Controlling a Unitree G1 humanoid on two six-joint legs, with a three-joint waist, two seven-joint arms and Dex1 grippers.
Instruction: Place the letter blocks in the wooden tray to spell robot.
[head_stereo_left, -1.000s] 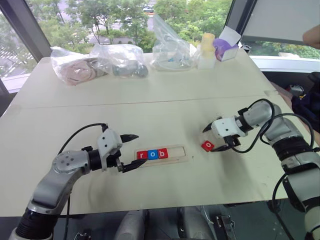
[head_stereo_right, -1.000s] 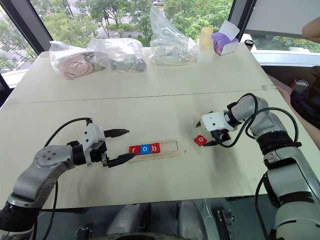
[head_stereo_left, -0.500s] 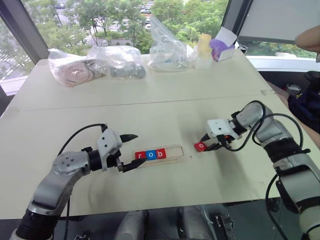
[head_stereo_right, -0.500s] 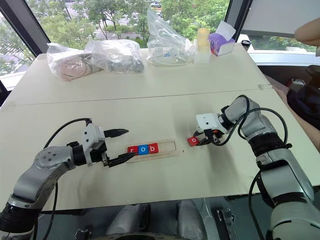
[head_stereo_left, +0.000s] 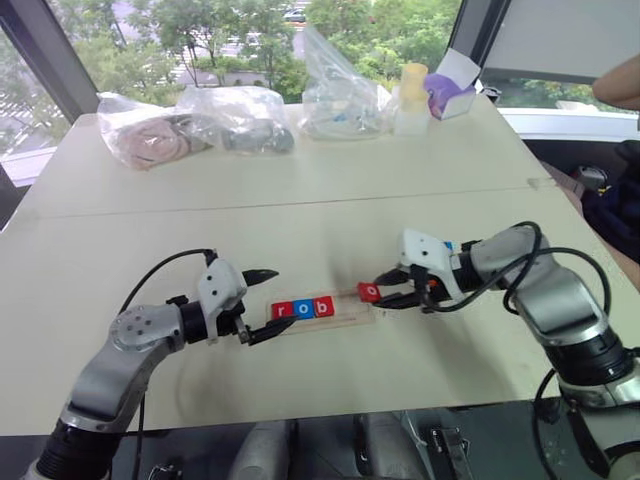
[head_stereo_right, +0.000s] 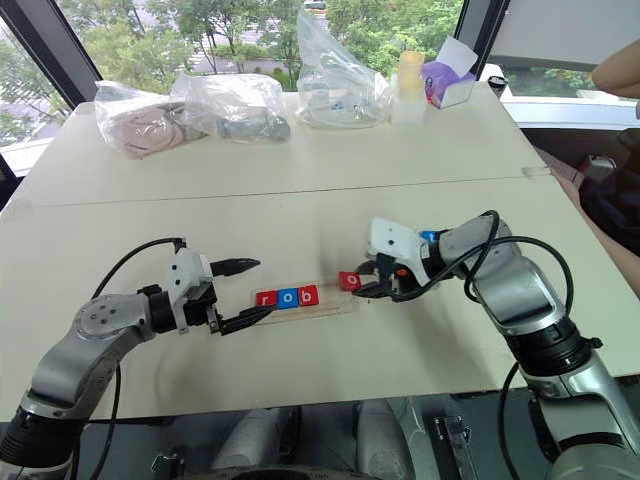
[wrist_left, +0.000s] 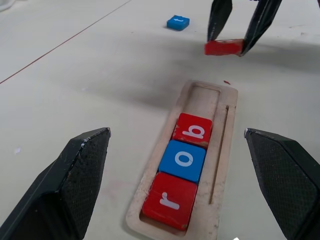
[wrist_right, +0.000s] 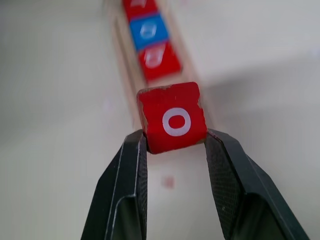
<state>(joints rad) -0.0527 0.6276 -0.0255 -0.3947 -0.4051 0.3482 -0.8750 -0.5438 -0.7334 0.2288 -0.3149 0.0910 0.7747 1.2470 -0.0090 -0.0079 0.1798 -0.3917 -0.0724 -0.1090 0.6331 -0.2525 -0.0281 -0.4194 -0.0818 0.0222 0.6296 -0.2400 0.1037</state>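
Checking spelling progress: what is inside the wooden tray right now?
The wooden tray holds a red r, blue o and red b. The rest of its slot is bare; nothing covers it.

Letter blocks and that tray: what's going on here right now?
The robot is spelling a word in the wooden tray. Three letter blocks already sit in its slot: a red r, a blue o and a red b. The right hand is shut on a red o block, holding it above the tray's empty end. The left hand is open at the tray's other end, holding nothing. A blue block lies loose on the table beyond.
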